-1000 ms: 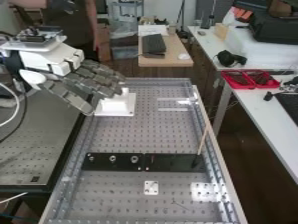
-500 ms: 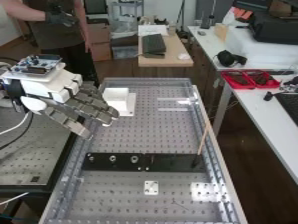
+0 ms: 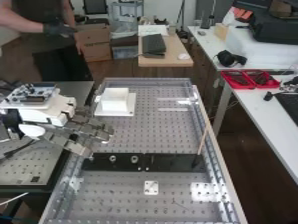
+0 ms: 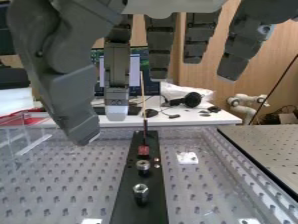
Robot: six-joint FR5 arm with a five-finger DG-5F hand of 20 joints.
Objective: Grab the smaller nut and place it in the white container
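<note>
High view: hand (image 3: 83, 126) at the arm's side of the bench (image 3: 159, 140), its fingers extended and apart, clamped on nothing visible, and slanting down toward the black bar (image 3: 174, 162). The bar lies crosswise on the bench; the lowest fingertip overlaps its end nearer the arm. The smaller nut cannot be made out with certainty at that end; it is judged to lie there, next to the larger nut (image 3: 113, 159), with the bearing (image 3: 134, 159) farther along the row. Relative to the palm, the target is therefore taken to lie downward and toward the bench's near end. Wrist view: the bar's long axis runs away from the hand, larger nut ahead of bearing. The step in hand is judged to be the approach; lowering and closing should be centred on the row's first part, since an overshoot along the bar could catch the larger nut. White container (image 3: 115, 99): toward the bench's far end, upright on a white plate (image 3: 126, 113).
</note>
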